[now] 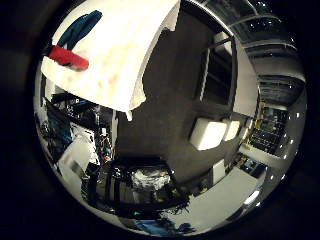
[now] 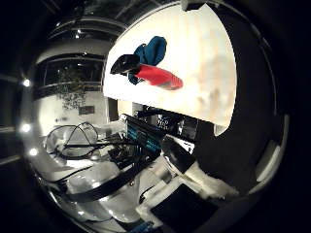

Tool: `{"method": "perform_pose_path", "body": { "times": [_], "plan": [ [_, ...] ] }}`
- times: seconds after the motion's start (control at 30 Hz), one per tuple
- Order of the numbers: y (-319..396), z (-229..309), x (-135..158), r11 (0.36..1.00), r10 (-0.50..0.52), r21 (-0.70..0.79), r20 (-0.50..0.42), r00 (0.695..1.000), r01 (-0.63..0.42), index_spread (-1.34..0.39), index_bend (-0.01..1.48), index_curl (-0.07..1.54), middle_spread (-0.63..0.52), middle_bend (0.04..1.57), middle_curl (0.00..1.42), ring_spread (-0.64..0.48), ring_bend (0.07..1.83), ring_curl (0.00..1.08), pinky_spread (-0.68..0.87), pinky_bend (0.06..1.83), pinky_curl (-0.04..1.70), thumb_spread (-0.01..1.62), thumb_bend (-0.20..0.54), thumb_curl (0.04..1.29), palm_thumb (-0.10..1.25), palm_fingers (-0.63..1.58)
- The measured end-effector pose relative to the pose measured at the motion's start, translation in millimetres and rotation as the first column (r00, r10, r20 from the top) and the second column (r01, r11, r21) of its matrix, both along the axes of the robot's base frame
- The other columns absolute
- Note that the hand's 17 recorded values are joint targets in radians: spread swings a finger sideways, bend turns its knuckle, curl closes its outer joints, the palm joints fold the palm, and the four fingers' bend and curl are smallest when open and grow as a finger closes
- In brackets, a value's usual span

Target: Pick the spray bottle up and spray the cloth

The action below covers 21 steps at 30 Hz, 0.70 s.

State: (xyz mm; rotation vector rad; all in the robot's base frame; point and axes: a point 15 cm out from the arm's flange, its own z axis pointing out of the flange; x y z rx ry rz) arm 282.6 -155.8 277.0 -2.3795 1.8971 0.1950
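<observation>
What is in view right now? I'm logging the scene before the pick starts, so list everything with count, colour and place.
Spray bottle: one, red body with a black head, standing upright on the white table, beside the cloth.
Cloth: one, dark teal-blue, crumpled on the table, touching or just behind the bottle.
Table: one, white top, some faint stains; both task things are on it, far from the palm.
Equipment under and beside the table: dark frames and clutter, count unclear.
Room ceiling and walls with lights: background only.
Hand: white and black parts at the edge of the thumb side view; holding nothing, nowhere near the bottle.
</observation>
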Motion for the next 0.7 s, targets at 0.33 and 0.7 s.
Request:
{"method": "perform_pose_path", "body": {
  "times": [0.33,0.7],
  "plan": [
    [-33.1,-1.4,12.9,0.985,0.07,0.167,-0.093,0.993,-0.053,-0.29,0.16,0.26,0.13,0.19,0.31,0.22,0.26,0.27,0.41,0.42,0.32,0.95,-0.035,0.28,0.37,0.02],
    [-73.7,-28.0,27.9,0.888,0.2,0.44,-0.104,0.974,-0.136,-0.29,0.15,0.26,0.14,0.18,0.3,0.22,0.25,0.27,0.38,0.39,0.32,0.91,-0.028,0.29,0.36,-0.02]
  ]
}}
